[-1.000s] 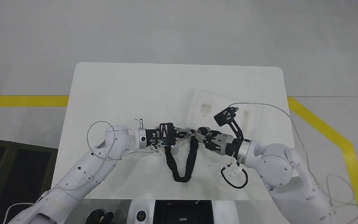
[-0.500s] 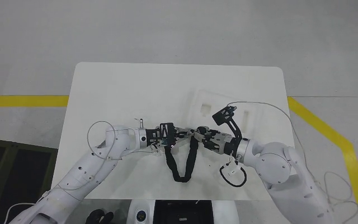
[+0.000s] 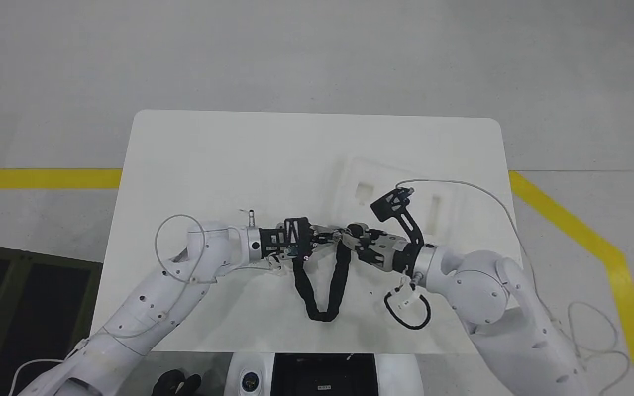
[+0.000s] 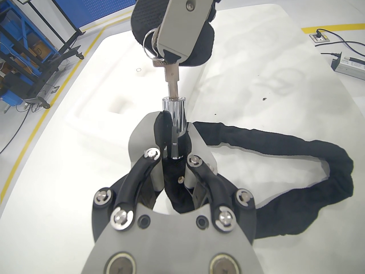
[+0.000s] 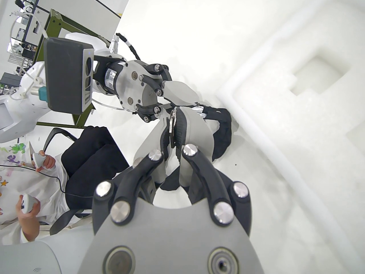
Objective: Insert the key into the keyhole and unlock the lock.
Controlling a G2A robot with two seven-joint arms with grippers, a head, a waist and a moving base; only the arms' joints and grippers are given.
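Right arm has edged slightly toward the left over the past second, bringing the key [image 4: 172,79] in line with the lock [image 4: 175,115]: the blade's tip sits at the keyhole [image 4: 174,97] in the end of the chrome barrel, with most of the blade still showing. The right gripper [image 5: 173,128] is clamped on the key's head, a key ring [image 4: 148,44] hanging beside its fingers; the left gripper [image 4: 174,135], facing it, is closed around the lock's barrel. Key and lock meet between the two grippers over the middle of the table [image 3: 198,168], toward the robot's side. The lock's black sleeved loop [image 3: 319,292] trails onto the tabletop, and a white foam tray [image 3: 451,203] lies just beyond the right gripper
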